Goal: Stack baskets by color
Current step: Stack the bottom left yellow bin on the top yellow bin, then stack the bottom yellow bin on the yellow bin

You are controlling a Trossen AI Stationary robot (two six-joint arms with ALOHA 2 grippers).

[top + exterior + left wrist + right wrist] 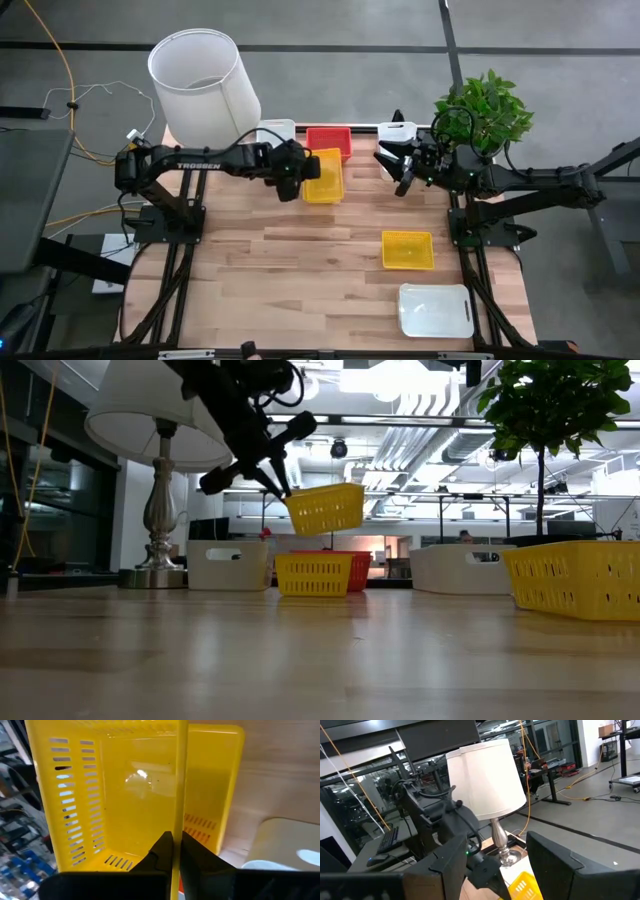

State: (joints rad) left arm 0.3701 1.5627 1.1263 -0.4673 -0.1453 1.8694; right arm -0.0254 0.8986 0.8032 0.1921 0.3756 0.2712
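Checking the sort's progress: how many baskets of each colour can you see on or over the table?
Yellow baskets: 3
White baskets: 3
Red baskets: 1 seen; cannot tell if others are nested in it
Total: 7

We're in an open-plan lab or workshop: exposed ceiling ducts [420, 435] and strip lights overhead, desks [560, 770] with monitors behind glass partitions, cables [60, 70] trailing across a grey floor beside the wooden table [300, 270].
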